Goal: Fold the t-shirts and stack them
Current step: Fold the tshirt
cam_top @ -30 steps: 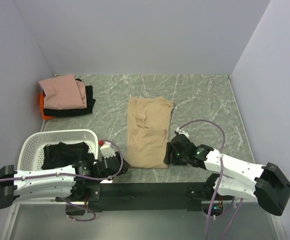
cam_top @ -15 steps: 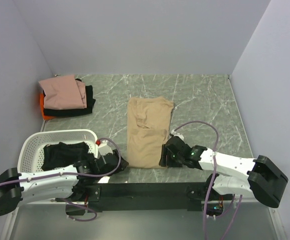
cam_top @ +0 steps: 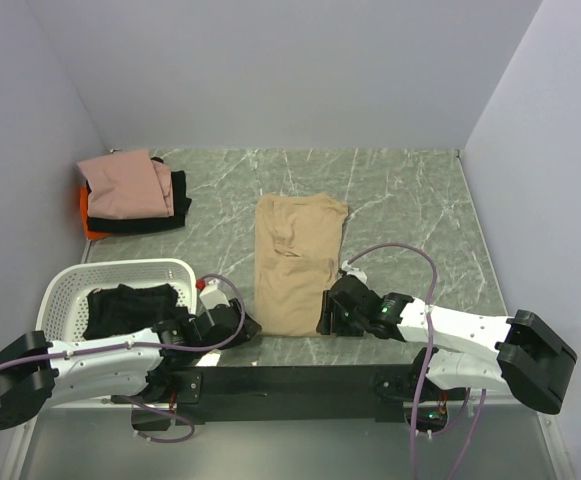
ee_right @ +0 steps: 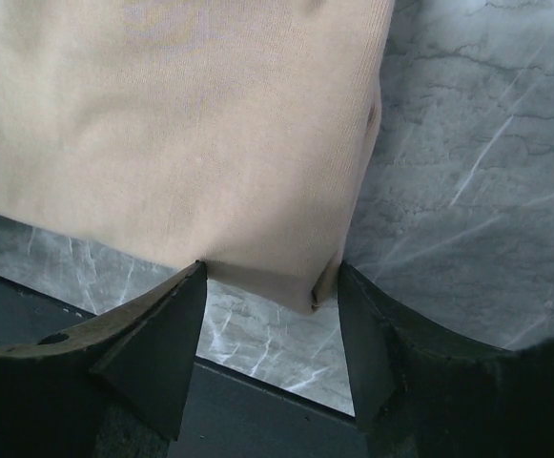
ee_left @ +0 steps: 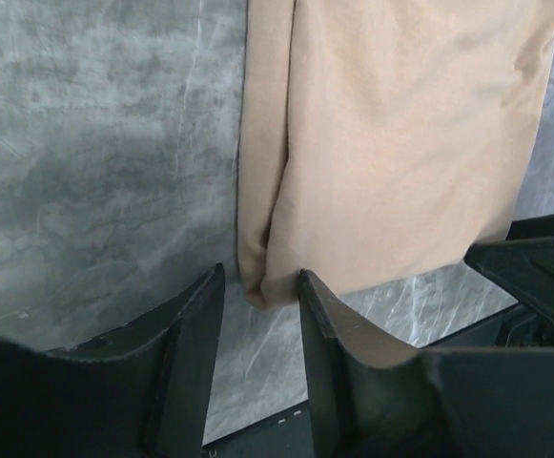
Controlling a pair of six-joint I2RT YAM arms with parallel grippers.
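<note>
**Supervisor:** Report the top view.

**Operator:** I see the tan t-shirt (cam_top: 295, 275) lying flat in the middle of the marble table (cam_top: 410, 200), folded lengthwise into a long strip. My left gripper (cam_top: 242, 328) sits low at its near left corner and my right gripper (cam_top: 326, 315) at its near right corner. Both arms reach inward along the near edge, forearms almost level. Only this view shows the stack of folded t-shirts (cam_top: 128, 195), pink on black on orange, at the far left. It also shows the white basket (cam_top: 60, 290) holding a black t-shirt (cam_top: 125, 305).

**Supervisor:** Left wrist view?

**Operator:** It adds what the top view cannot resolve. The shirt's near left corner lies between my two fingers (ee_left: 195, 334). The jaws stand partly apart and grip nothing.

**Supervisor:** Right wrist view?

**Operator:** The near right corner lies between the fingers (ee_right: 153, 334), just beside the right-hand one in this view. The jaws stand wide and are closed on nothing.
</note>
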